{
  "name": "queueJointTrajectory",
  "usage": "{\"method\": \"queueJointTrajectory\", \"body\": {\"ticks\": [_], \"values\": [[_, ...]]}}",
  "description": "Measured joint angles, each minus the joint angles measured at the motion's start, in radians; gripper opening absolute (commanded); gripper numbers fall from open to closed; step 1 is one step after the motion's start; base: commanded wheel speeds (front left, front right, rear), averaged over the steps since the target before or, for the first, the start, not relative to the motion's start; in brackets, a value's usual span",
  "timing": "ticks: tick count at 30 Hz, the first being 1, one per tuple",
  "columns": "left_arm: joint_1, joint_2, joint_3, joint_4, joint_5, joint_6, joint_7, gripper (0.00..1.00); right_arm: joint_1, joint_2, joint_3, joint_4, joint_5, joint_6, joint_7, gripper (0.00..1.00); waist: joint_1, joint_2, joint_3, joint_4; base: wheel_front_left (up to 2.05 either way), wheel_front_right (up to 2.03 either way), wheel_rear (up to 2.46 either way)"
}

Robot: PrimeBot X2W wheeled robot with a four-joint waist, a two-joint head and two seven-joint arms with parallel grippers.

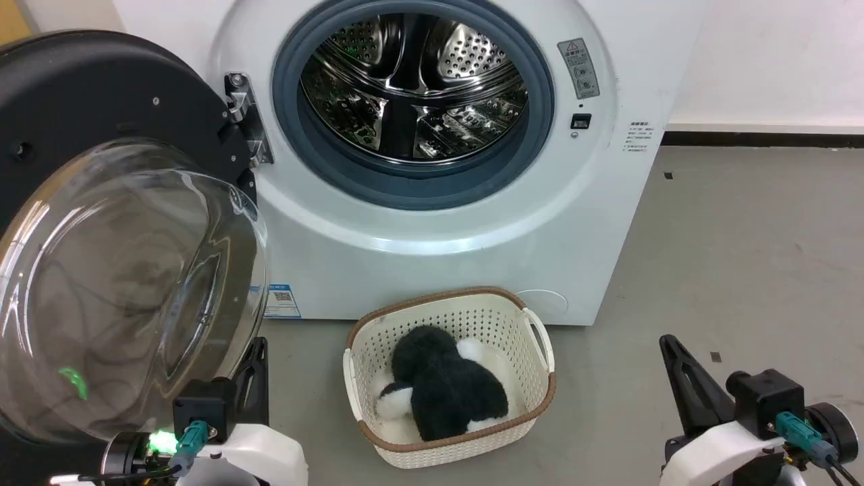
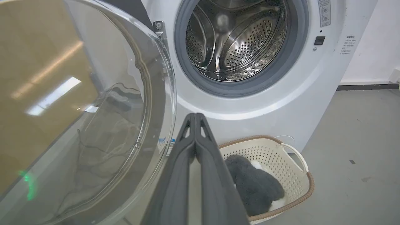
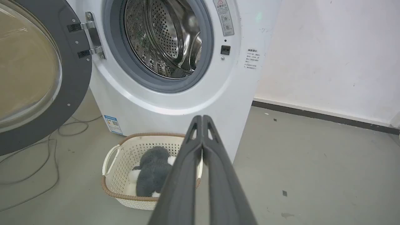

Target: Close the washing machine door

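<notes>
The white washing machine [image 1: 445, 223] [image 2: 268, 103] [image 3: 193, 103] stands straight ahead, its steel drum [image 1: 412, 88] showing through the grey-ringed opening. Swung wide to the left on its metal hinge [image 1: 246, 118] hangs the washing machine door [image 1: 115, 223] [image 2: 81, 109] [image 3: 34, 72], black-rimmed with a bulging glass bowl. At the lower left, just beside the bowl's lower edge, my left gripper [image 1: 258, 344] [image 2: 195, 116] is shut and holds nothing. My right gripper [image 1: 667, 341] [image 3: 202, 118] is shut too, low at the right, well apart from the machine.
A white perforated laundry basket [image 1: 533, 337] [image 2: 293, 156] [image 3: 114, 175] with a black-and-white plush toy [image 1: 442, 391] sits on the grey floor before the machine. Cables [image 3: 37, 162] trail under the door. Bare floor [image 1: 742, 256] spreads to the right, up to a white wall.
</notes>
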Motion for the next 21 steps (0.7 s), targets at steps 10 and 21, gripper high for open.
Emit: {"method": "queueJointTrajectory", "body": {"ticks": [10,21], "values": [[0.0,0.0,0.0,0.0,0.0,0.0,0.0,0.0,0.0,0.0,0.0,0.0,0.0,0.0,0.0,0.0,0.0,0.0001,0.0,0.0,0.0,0.0,0.0],[0.0,0.0,0.0,0.0,0.0,0.0,0.0,0.0,0.0,0.0,0.0,0.0,0.0,0.0,0.0,0.0,0.0,0.0,0.0,0.0,0.0,0.0,0.0]]}}
